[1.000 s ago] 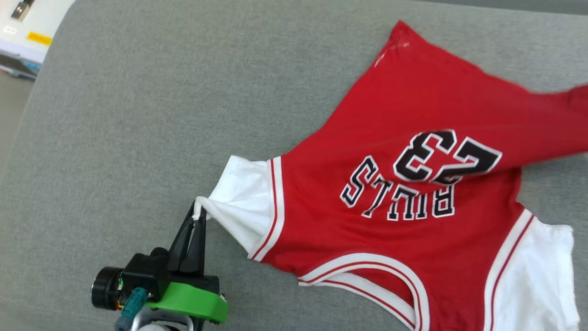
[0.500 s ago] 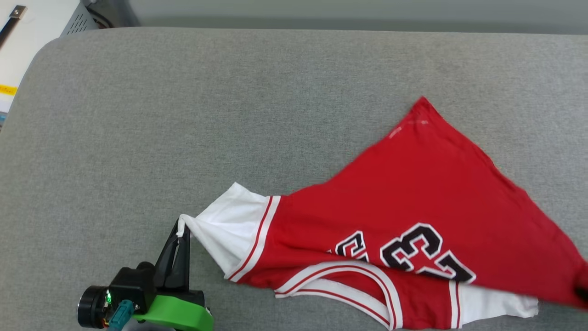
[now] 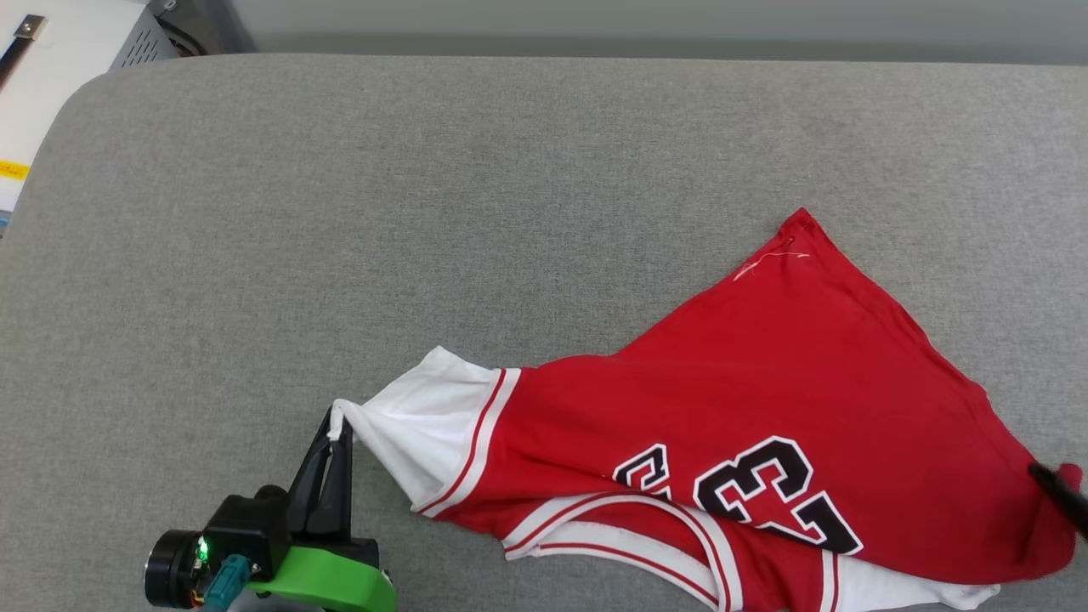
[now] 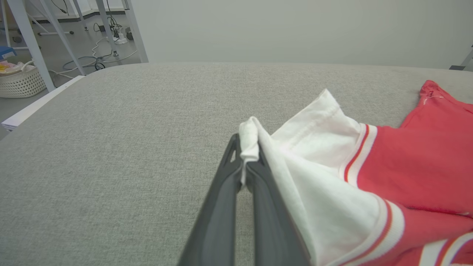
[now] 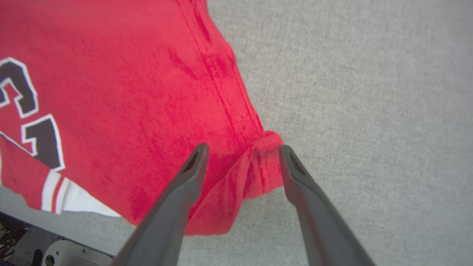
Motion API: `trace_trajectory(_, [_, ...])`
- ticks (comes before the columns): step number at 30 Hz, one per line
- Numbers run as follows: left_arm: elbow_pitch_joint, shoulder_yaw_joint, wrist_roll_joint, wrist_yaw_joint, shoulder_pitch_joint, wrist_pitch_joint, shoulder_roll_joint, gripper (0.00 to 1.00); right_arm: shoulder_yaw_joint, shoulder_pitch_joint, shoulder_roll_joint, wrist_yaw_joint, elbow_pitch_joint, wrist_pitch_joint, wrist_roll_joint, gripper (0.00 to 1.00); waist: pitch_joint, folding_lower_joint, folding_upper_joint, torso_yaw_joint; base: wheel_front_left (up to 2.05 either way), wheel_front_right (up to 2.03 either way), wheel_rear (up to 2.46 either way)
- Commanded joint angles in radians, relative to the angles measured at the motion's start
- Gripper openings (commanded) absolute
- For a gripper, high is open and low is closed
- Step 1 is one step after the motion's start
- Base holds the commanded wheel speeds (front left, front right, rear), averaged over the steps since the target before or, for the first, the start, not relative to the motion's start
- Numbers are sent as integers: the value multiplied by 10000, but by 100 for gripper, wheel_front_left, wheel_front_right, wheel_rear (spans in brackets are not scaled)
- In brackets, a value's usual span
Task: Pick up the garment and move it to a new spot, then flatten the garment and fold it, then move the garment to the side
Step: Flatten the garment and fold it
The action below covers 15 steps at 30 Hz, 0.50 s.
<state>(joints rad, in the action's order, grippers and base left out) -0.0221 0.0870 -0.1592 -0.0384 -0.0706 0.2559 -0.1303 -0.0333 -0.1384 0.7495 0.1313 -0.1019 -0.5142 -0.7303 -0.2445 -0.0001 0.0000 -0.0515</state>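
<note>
The grey padded surface (image 3: 425, 212) runs past the right end of my head view, so I can see where it ends only on the left side. On it lies the garment (image 3: 765, 408), stretched from my left gripper (image 3: 336, 429) across to my right one, red body up. Its lower edge is cut off by the bottom of the head view, and a fold hides part of the chest. My left gripper is clenched on the cuff of the white sleeve (image 4: 317, 147), a small wad of white cloth pinched at the very fingertips. The right gripper (image 5: 242, 149) stands released, jaws apart, with the bunched red hem corner (image 5: 268, 142) lying between the tips. I cannot tell whether the cloth touches either finger. In the head view I get just one of its dark fingers (image 3: 1054, 486) at the frame's edge, over that same corner. The second white sleeve (image 3: 918, 586) peeks out from under the red, mostly covered. Black, white-edged digits (image 3: 778, 497) read 23, upside down to me; the lettering (image 3: 643, 466) beside them is swallowed by the fold and unreadable.
</note>
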Motion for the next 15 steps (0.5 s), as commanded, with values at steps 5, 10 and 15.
trace_trajectory(5, [215,94,119,42,160,59,-1,0,704,1295,654,-6,-1137,-175,71,100,-254,1,0,-235,0,0,0])
trace_trajectory(10, [336,252,186,-13,511,59,96,0,170,3002,1399,-6,-1632,-955,-116,100,-644,1,0,-506,0,0,0])
trace_trajectory(15, [411,451,264,-100,927,59,204,0,-1465,5087,1683,-6,-1482,-2173,-230,100,-1114,1,0,-804,0,0,0])
